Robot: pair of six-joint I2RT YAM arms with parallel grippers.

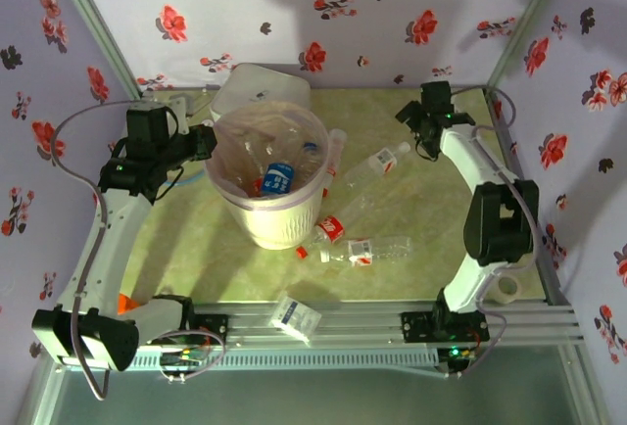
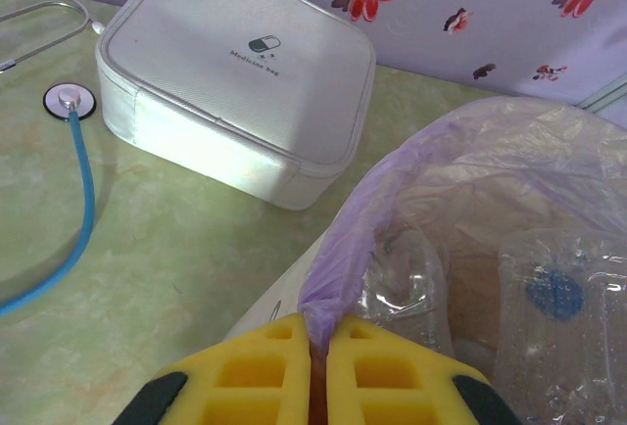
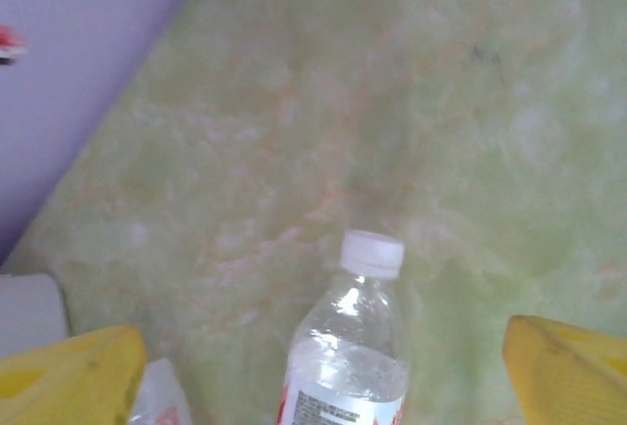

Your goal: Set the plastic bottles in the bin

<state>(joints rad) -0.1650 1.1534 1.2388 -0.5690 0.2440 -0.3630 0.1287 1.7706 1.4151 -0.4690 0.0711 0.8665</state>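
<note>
Several plastic bottles (image 1: 278, 178), one blue-labelled, lie inside the bin (image 1: 279, 227); others, red-and-white labelled, rest on the surface (image 1: 196, 249) just right of it. At the rim the left end effector (image 2: 318, 366) pinches the liner bag (image 2: 353, 239); the right end effector (image 3: 318, 376) gapes over a white-capped bottle (image 3: 353, 347). The white case (image 2: 235, 72) reads "Medicine".
</note>
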